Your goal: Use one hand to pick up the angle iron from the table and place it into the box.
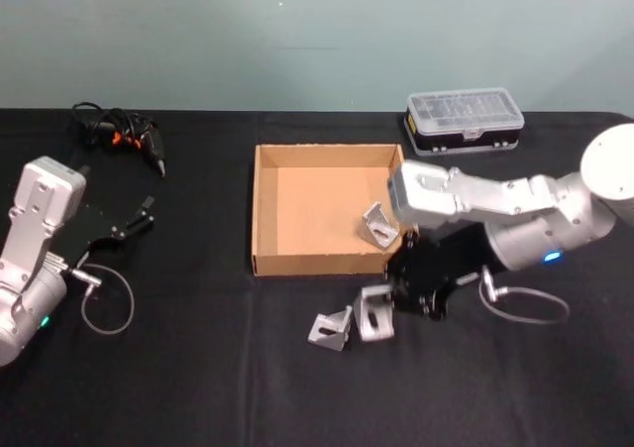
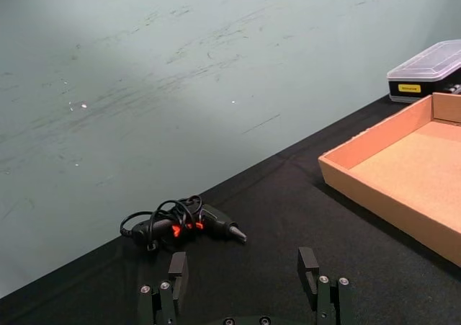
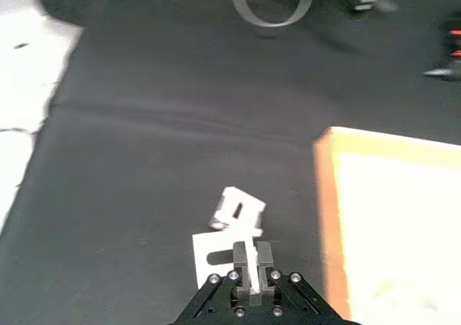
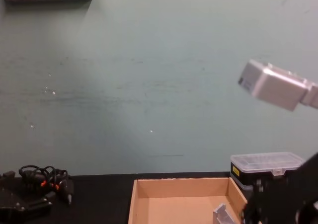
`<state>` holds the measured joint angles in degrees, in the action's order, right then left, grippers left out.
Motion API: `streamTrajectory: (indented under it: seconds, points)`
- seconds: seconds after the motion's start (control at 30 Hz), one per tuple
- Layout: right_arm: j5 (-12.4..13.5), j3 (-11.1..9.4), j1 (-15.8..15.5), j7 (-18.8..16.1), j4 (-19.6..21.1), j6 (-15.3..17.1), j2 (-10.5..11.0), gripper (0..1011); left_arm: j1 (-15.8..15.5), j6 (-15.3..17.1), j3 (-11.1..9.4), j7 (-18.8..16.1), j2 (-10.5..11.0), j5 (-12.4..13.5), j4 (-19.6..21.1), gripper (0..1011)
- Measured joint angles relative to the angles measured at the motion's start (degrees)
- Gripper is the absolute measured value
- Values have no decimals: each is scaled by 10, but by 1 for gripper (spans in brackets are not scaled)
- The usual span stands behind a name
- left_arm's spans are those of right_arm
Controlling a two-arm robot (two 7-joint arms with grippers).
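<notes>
My right gripper (image 1: 388,303) is raised above the black table (image 1: 198,368) just in front of the box's near wall. In the right wrist view it (image 3: 252,256) is shut on an edge of a silver angle iron (image 3: 215,263), the same angle iron (image 1: 373,313) the head view shows. I cannot tell whether it rests on the table or hangs just above it. A second angle iron (image 1: 331,329) lies beside it. A third one (image 1: 378,224) sits inside the tan cardboard box (image 1: 265,209), near its right wall. My left gripper (image 1: 142,216) stays open at the far left.
A clear-lidded black organiser case (image 1: 465,121) stands behind the box on the right. A tangle of black cables with orange bits (image 1: 119,133) lies at the back left. Grey cable loops (image 1: 104,313) hang by each wrist.
</notes>
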<state>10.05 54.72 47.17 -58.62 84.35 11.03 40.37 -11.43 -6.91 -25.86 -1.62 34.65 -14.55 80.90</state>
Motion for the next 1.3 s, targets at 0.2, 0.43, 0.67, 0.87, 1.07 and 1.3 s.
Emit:
streamTrajectory:
  seconds: [0.2,0.43,0.67,0.87,1.07,1.3]
  points:
    - [0,-40,-27,84,21,43,1,80,0,0,0,0,0,0,0,1000]
    - [-7,-72,-45,161,5,66,-30,80,0,0,0,0,0,0,0,1000]
    - [-22,-86,-41,211,-64,67,-90,79,0,0,0,0,0,0,0,1000]
    - [-33,-89,-28,225,-133,46,-139,80,0,0,0,0,0,0,0,1000]
    - [-43,-88,-14,227,-199,26,-180,80,0,0,0,0,0,0,0,1000]
    - [-55,-87,-7,225,-245,17,-208,79,0,0,0,0,0,0,0,1000]
